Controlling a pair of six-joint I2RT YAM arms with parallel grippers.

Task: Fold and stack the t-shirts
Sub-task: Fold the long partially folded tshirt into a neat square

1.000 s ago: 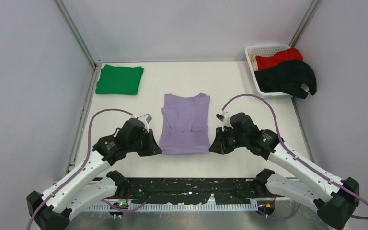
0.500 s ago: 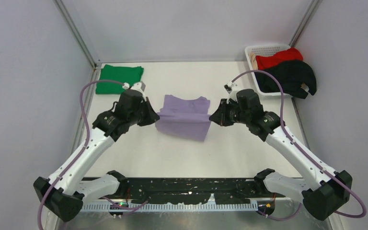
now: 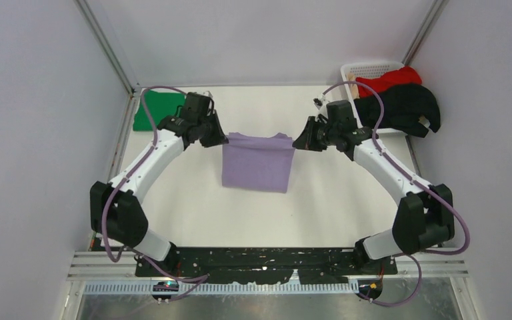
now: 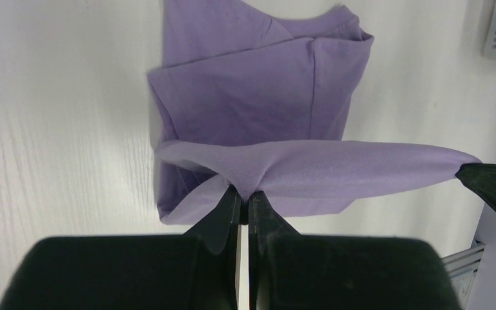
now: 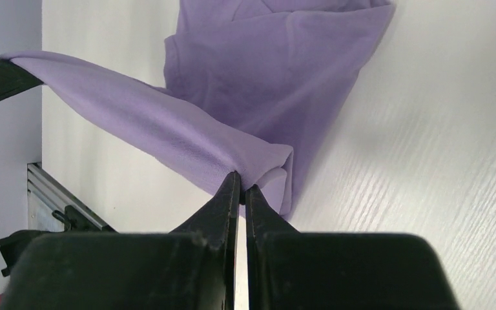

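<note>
a white table (image 3: 333,200) is sitting inside a pale grey-walled enclosure, and at its far left a folded green t-shirt (image 3: 148,115) is lying flat, partly hidden behind the left arm. just right of it the left gripper (image 3: 224,140) is pinching one corner of the lavender t-shirt (image 3: 257,167), its jaws pressing together with only a thin wad of cloth between them. the shirt is occupying the middle of the table, its held edge lifted and stretching in a taut band between the two grippers while the rest is draping down and lying on the surface, collar at the far side. on the other end the right gripper (image 3: 297,144) is clamping the opposite corner, jaws nearly meeting on the fabric. at the far right a white basket (image 3: 373,67) is holding a red t-shirt (image 3: 393,79) and a black t-shirt (image 3: 403,107), the black one spilling over the rim. the lavender fabric is looking light, thin and limp, sagging wherever it is unsupported, so it is probably needing a hold at both corners of one edge under even tension to lay a clean fold; a shallow pinch could be letting it slip.
</note>
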